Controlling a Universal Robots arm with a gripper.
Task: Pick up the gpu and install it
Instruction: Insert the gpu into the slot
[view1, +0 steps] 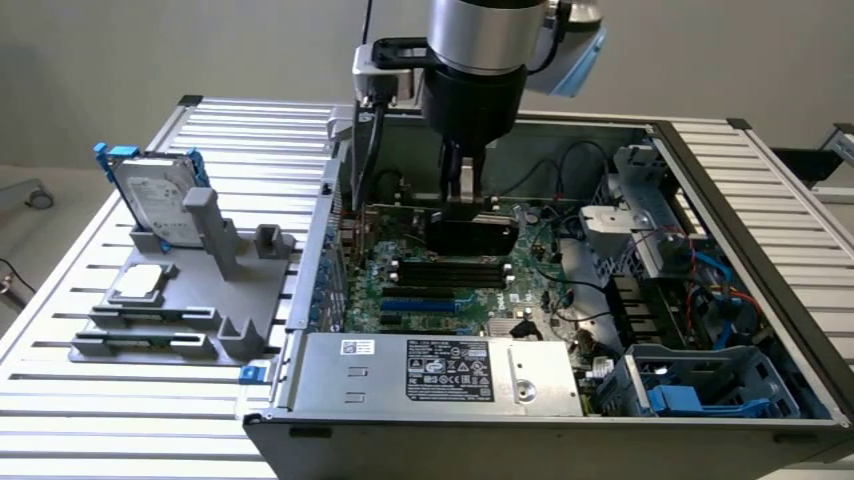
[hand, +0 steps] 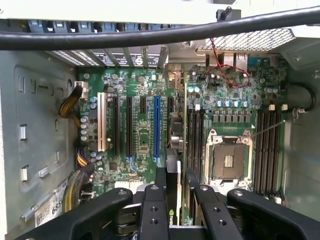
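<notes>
The gripper (view1: 459, 192) reaches down into the open computer case (view1: 727, 215), its fingers pinching the one gpu (view1: 470, 235) by its upper edge. The card stands on edge just over the motherboard (view1: 441, 290); I cannot tell whether its lower edge touches. In the wrist view the gpu (hand: 173, 202) runs between the single blue slot (hand: 157, 125) and the one CPU socket (hand: 227, 160). One white slot (hand: 101, 122) lies further off. One power supply (view1: 427, 370) borders the board's near edge. Outside the case, one hard drive (view1: 154, 195) stands upright on a grey fixture (view1: 174, 310).
</notes>
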